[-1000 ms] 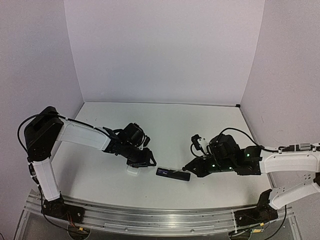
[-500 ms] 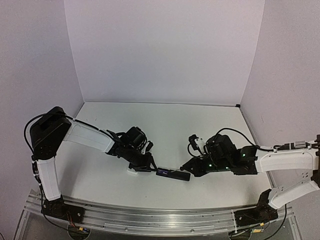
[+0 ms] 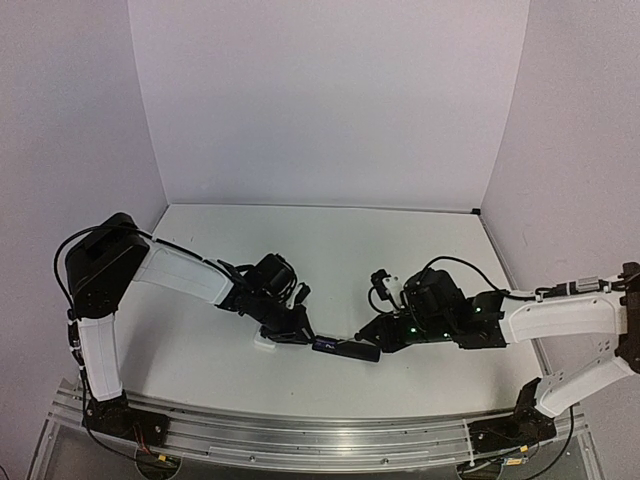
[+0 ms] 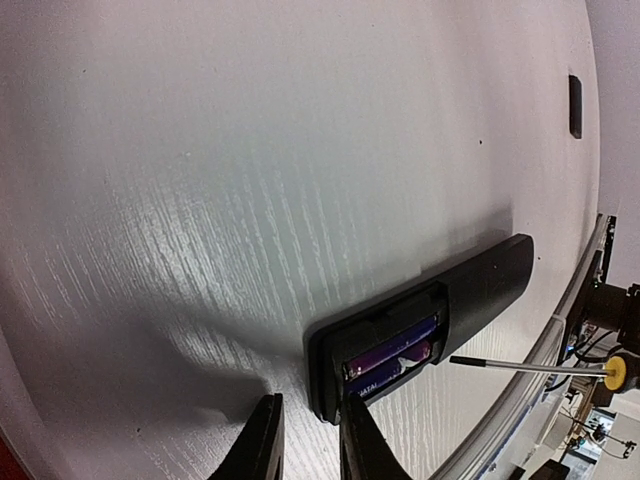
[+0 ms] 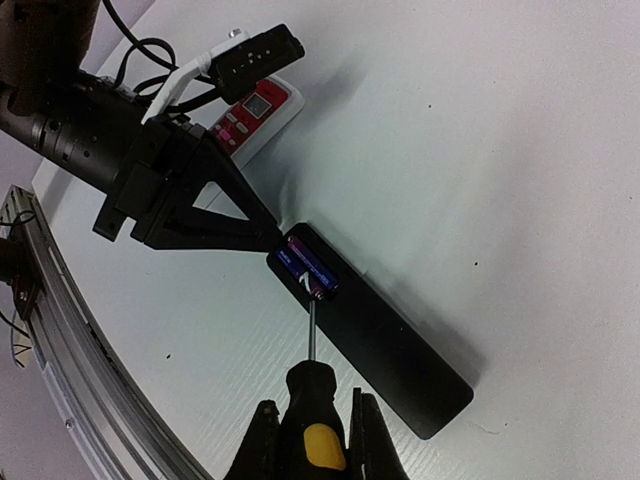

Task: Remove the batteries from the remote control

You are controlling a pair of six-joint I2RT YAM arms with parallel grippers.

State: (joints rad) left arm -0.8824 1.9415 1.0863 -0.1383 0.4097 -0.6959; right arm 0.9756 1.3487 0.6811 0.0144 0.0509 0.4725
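On your white table (image 3: 400,250) the black remote control (image 5: 385,340) lay flat, its back open at one end. Your left fingers (image 4: 262,440) sat a little apart at that end; you could not tell if they pinched it. Your right fingers (image 5: 365,440) squeezed the screwdriver (image 5: 308,385), tip at the opening. Two batteries (image 4: 392,357) lay inside, side by side, purple labels too small to read.

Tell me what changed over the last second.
The left gripper slid right and toward the near edge, up to the open end of the remote. The right gripper, still shut on the screwdriver, edged left, bringing the tip closer to the batteries. The remote stayed where it was with both batteries in it, and the white remote did not move.
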